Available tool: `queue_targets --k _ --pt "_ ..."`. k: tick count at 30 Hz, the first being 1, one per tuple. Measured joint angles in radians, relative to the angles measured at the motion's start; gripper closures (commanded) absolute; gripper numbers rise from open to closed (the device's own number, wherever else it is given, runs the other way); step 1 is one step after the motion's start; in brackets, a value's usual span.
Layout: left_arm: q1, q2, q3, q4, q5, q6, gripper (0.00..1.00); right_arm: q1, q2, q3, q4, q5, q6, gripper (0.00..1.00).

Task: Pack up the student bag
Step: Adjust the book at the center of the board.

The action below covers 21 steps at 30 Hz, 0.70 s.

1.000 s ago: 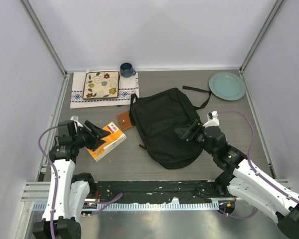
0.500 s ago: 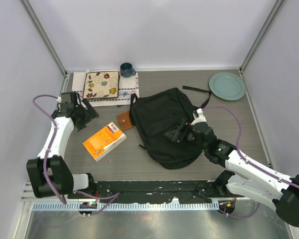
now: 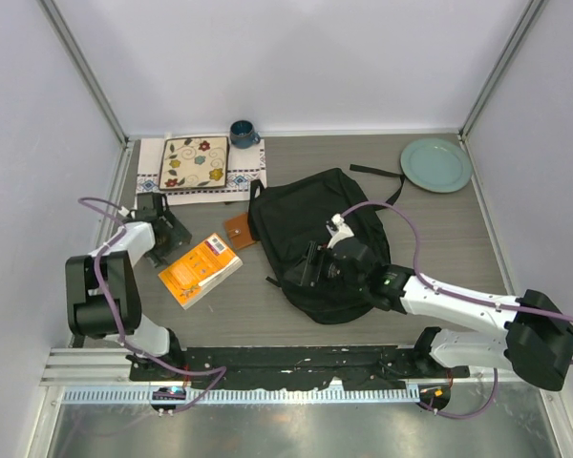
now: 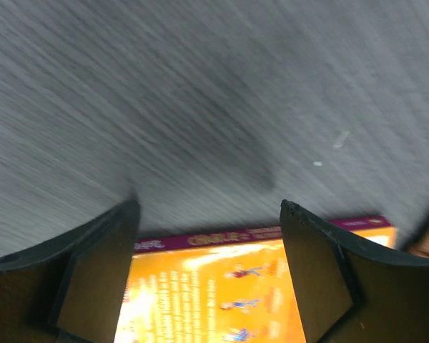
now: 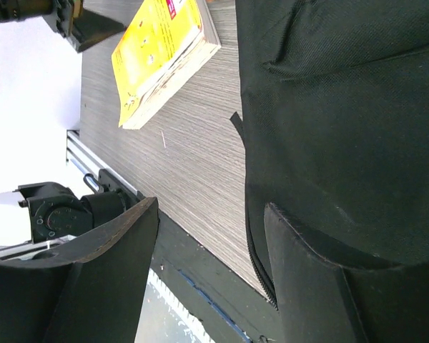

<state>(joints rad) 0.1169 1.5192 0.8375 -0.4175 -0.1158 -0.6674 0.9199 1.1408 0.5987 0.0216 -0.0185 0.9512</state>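
The student bag (image 3: 310,229) is a large black backpack lying flat mid-table, with its zipped edge showing in the right wrist view (image 5: 343,107). My right gripper (image 3: 303,270) hovers open over the bag's near-left edge. One finger is above the fabric, the other above bare table (image 5: 211,211). An orange book (image 3: 201,270) lies left of the bag. My left gripper (image 3: 175,230) stands open just beyond the book's far-left corner, holding nothing. The book's cover (image 4: 214,293) shows between its fingers (image 4: 318,275).
A brown wallet (image 3: 239,230) lies between book and bag. At the back left a patterned mat (image 3: 193,163) rests on a white cloth, with a blue mug (image 3: 243,133) beside it. A green plate (image 3: 436,164) sits at the back right. A bag strap (image 3: 382,176) trails toward it.
My left gripper has opened and come down just beyond the book's far-left corner. My right gripper has slid left across the bag to its near-left edge. The book has stayed put.
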Motion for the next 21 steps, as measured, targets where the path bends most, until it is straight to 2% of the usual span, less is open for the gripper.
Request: queue_targets --k 11,21 --pt "-0.021 -0.083 -0.133 0.163 0.011 -0.119 0.18 0.010 0.021 0.000 0.024 -0.044 0.000 0.33" --pt "-0.224 -0.191 -0.235 0.211 0.004 -0.244 0.19 0.011 0.034 0.000 0.031 -0.050 -0.003 0.33"
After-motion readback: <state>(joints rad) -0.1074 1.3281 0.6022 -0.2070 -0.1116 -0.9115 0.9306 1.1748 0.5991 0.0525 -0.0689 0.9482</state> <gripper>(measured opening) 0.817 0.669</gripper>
